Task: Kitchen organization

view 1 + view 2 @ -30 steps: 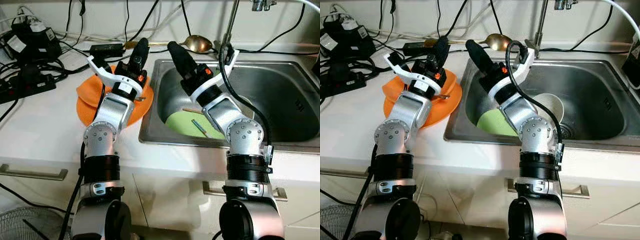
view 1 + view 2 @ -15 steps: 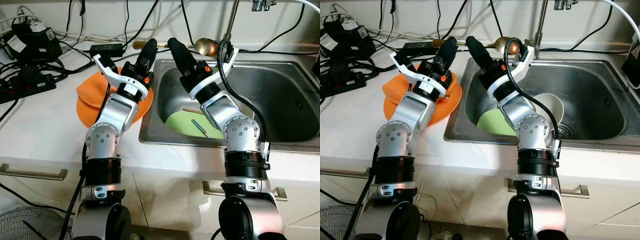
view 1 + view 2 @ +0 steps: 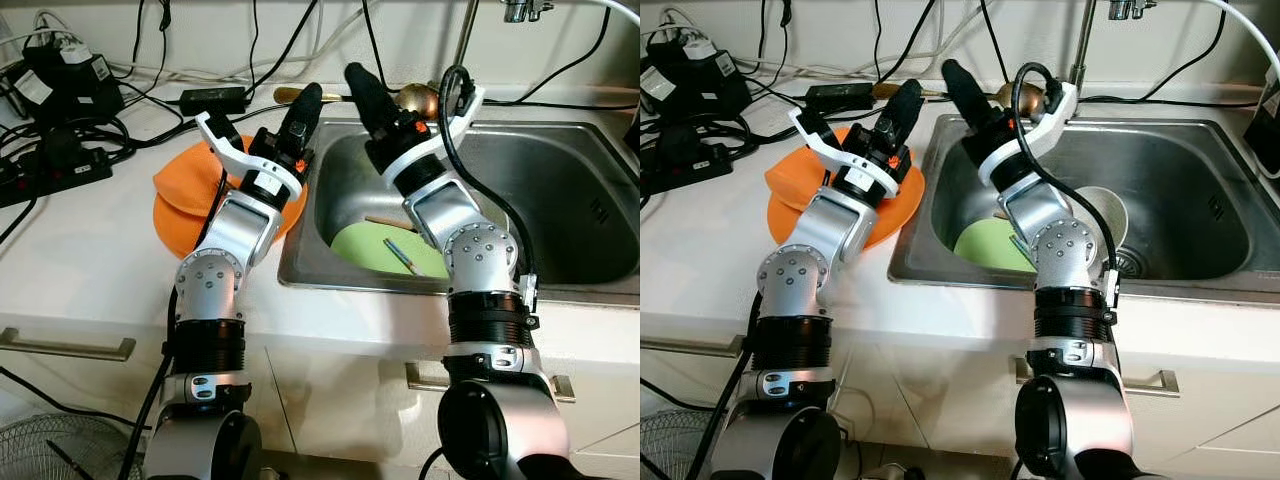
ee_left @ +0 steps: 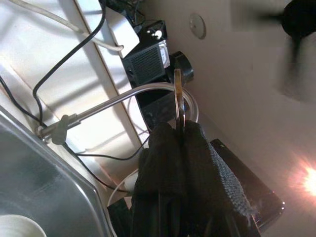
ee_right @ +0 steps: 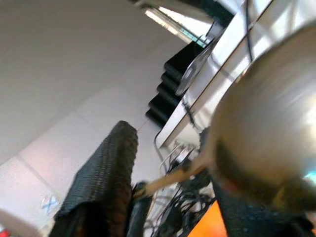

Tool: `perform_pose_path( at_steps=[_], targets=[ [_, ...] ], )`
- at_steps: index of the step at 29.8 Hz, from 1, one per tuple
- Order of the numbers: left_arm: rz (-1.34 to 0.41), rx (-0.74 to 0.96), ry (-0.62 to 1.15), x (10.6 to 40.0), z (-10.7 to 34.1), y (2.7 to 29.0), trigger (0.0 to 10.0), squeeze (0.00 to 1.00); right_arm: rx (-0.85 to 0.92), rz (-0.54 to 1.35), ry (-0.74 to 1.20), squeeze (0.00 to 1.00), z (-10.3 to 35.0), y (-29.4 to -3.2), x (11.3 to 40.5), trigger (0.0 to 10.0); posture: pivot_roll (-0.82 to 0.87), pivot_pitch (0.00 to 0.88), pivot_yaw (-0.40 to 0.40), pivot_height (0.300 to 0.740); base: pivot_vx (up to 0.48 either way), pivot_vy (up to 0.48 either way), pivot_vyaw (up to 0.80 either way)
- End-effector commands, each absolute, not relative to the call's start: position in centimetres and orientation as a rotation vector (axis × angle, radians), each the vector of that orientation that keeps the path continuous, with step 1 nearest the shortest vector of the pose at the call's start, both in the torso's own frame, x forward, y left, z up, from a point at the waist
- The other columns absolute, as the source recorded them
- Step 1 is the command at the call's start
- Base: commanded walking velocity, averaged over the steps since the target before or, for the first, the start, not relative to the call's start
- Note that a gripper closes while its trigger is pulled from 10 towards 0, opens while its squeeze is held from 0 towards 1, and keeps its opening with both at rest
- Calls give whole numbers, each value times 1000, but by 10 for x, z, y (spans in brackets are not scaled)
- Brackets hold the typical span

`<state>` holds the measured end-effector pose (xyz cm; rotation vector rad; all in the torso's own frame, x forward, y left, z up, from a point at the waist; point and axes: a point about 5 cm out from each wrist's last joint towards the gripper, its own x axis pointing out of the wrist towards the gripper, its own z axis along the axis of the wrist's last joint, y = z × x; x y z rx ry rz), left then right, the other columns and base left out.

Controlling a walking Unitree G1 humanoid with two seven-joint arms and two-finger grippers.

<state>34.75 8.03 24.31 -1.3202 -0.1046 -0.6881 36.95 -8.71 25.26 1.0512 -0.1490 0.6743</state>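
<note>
My left gripper [image 3: 308,98] is shut on the thin handle [image 4: 177,96] of a golden metal ladle. It holds the ladle level above the counter's back edge, beside the sink's left rim. The ladle's bowl [image 3: 420,100] hangs near the faucet stem [image 3: 462,45], just behind my right gripper [image 3: 357,80]. That gripper is raised over the sink's back left corner with its fingers apart. The bowl [image 5: 266,133] looms close between them in the right wrist view, and I cannot tell whether they touch it.
Orange plates [image 3: 180,200] lie stacked on the white counter under my left forearm. The steel sink [image 3: 580,200] holds a green plate [image 3: 370,250] with thin utensils on it and a white cup [image 3: 1108,212]. Power strips, adapters and cables [image 3: 60,110] crowd the back left.
My left gripper has carried the ladle to the right, so its bowl now sits nearer the faucet. My right gripper has risen a little and shifted right.
</note>
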Motion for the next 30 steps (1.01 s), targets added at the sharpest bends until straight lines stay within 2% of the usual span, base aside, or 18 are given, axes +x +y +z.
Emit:
perform_pose_path(
  at_steps=[1,27,29,30],
  targets=[
    [-712,-1468,-57,336,233,49,0,0,1050,675,-171,0,261,-87,372,0,-72,26,76,740,0,0,0],
    [-669,-1427,-59,341,229,54,0,0,1045,631,-178,0,262,-89,377,0,-71,20,78,740,0,0,0],
    [-683,-1393,-49,340,228,52,10000,0,1044,622,-178,0,261,-90,378,0,-70,19,76,740,0,0,0],
    [-692,-1389,-48,339,228,51,10000,0,1043,620,-178,0,261,-90,379,0,-69,20,75,740,0,0,0]
  ],
)
